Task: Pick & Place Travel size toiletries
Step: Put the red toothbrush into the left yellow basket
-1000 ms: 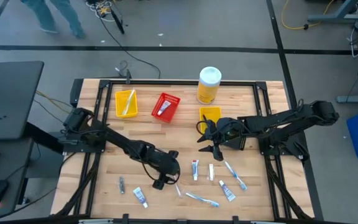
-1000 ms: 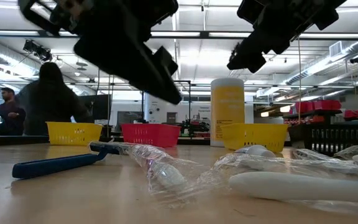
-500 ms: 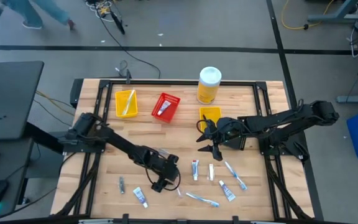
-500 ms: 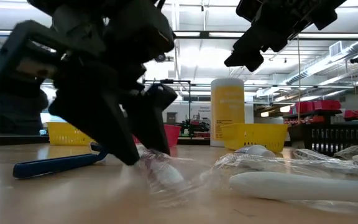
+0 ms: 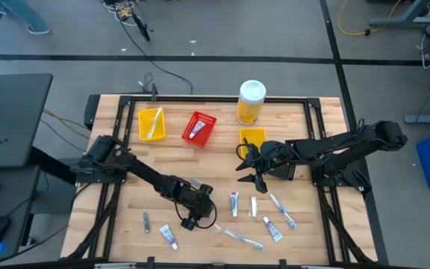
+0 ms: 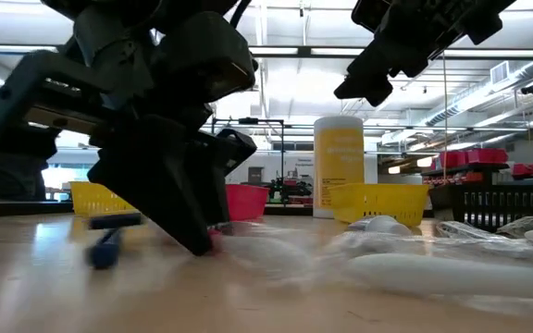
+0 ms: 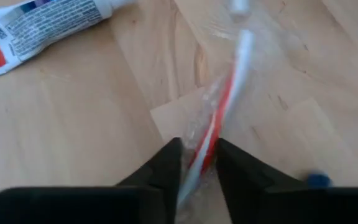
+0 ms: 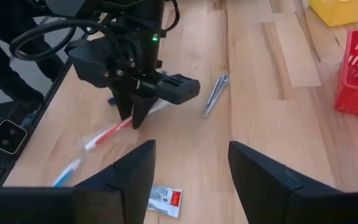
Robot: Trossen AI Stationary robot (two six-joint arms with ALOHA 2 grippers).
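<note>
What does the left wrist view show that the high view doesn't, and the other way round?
Only the left wrist view shows the left tool closed on a wrapped red toothbrush, with a toothpaste tube nearby. Only the high view shows the yellow bin, red bin, the big yellow bottle and the right tool open above the table. Both show the wooden table.

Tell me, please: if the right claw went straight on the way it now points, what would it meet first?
Probably the bare wooden table. The right claw is open and hangs above it, and no toiletry lies just ahead. Farther along, the left claw holds a wrapped toothbrush; depth is unclear.
</note>
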